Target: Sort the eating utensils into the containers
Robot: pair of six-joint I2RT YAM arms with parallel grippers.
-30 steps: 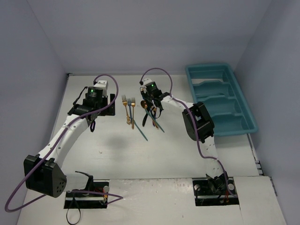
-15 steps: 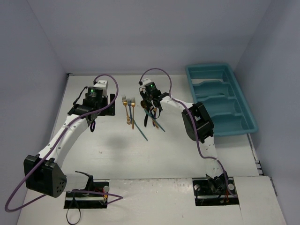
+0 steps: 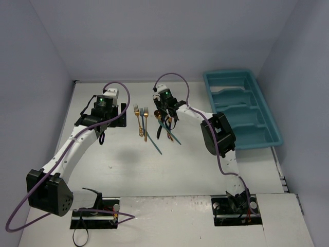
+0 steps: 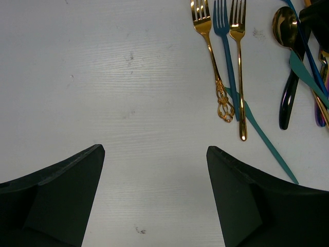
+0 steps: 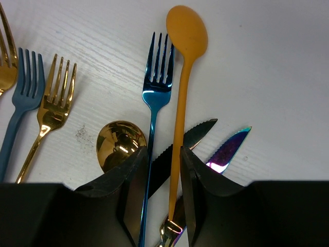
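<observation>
Right end effector (image 5: 163, 152): sitting low over the utensil pile at the centre of the overhead view, its fingers (image 5: 131, 175) drawn to a narrow gap; I am not able to tell whether they are pinching anything.
Between those fingers: the handles of the orange spoon (image 5: 186, 31) and the shiny blue fork (image 5: 158, 67) are running through the gap, with the black knife (image 5: 198, 131) crossing beneath the spoon handle.
Beside the gap: the gold spoon (image 5: 119, 141) is lying just left, the iridescent knife (image 5: 230, 146) just right.
Left end effector (image 4: 154, 195): hanging wide open over bare worktop (image 4: 128, 77), gripping nothing.
Upper right of its view: I am seeing an ornate gold fork (image 4: 208, 46), a teal fork (image 4: 226, 51) and a plain gold fork (image 4: 239, 67) lying side by side, tines up-frame, and a teal knife (image 4: 262, 136) slanting below them.
Tray (image 3: 259, 141): sitting at the right of the overhead view, well apart from the pile; every utensil I am seeing is lying on the worktop.
</observation>
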